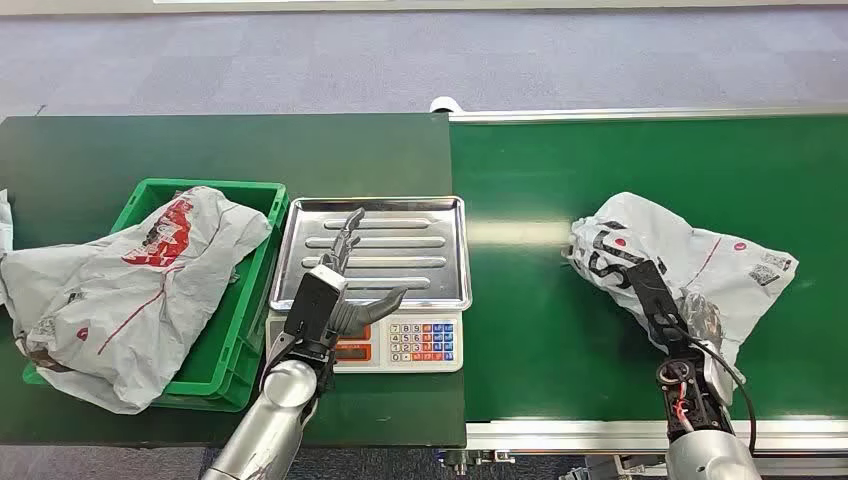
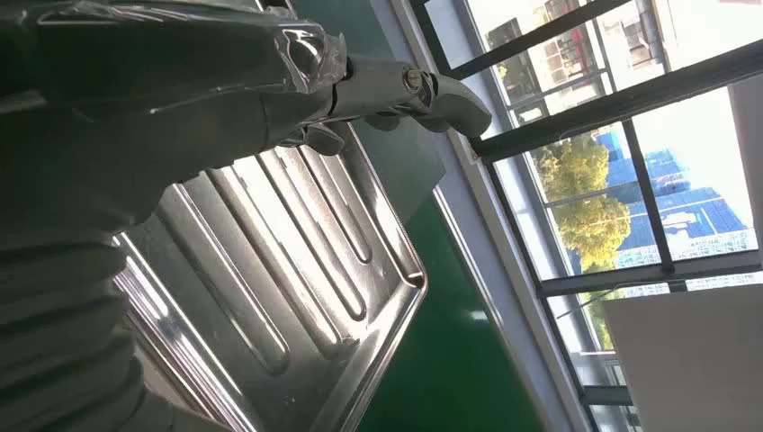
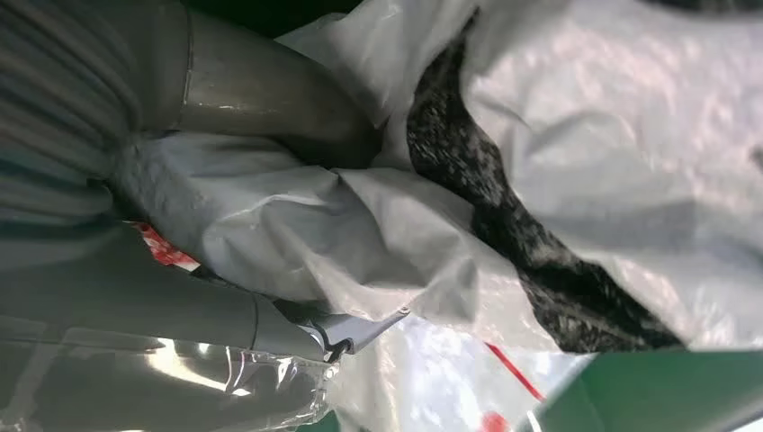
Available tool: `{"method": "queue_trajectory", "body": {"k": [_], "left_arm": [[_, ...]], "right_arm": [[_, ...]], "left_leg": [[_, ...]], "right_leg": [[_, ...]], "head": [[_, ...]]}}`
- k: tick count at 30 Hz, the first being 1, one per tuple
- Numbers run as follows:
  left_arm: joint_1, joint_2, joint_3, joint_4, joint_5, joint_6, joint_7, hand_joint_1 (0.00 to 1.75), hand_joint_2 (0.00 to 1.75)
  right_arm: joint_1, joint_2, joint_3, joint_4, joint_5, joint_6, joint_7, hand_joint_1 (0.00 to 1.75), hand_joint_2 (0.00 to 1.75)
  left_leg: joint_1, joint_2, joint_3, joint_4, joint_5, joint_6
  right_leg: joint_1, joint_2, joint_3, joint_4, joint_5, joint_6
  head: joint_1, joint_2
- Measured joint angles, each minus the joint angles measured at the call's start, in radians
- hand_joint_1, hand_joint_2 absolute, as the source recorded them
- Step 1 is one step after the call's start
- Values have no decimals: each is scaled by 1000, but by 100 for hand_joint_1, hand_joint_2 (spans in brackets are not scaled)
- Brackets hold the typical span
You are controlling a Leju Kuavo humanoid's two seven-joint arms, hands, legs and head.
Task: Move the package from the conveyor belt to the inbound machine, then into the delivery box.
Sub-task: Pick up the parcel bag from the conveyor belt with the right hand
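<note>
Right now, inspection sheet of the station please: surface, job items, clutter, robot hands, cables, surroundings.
Surface: green conveyor belt on the right, dark green table on the left.
Job items: grey package on the belt; scale tray bare; green delivery box with a grey bag draped over it.
Clutter: nothing seen.
Robot hands: left robot hand open above the tray; right robot hand grips the package.
Cables: black and red wires at the right wrist.
Surroundings: grey floor; windows in the left wrist view.
</note>
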Motion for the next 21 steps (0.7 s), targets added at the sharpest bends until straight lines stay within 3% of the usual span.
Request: {"method": "queue_trajectory", "body": {"k": [14, 18, 21], "left_arm": [[4, 0, 10, -5, 0, 1, -2, 0, 175], [7, -1, 14, -6, 8, 14, -19, 0, 175], [12, -3, 17, -14, 11, 50, -42, 0, 175]], "right_arm": [[-1, 25, 0, -36, -19, 1, -27, 175, 175], [8, 35, 1, -67, -111, -38, -134, 175, 175], [24, 49, 2, -122, -252, -92, -267, 175, 175]], "left_leg": [[0, 0, 0, 0, 0, 0], [0, 0, 0, 0, 0, 0], [0, 0, 0, 0, 0, 0]], "right_leg": [[0, 0, 0, 0, 0, 0], [0, 0, 0, 0, 0, 0], [0, 0, 0, 0, 0, 0]], "head": [[0, 0], [0, 0], [0, 0]]}}
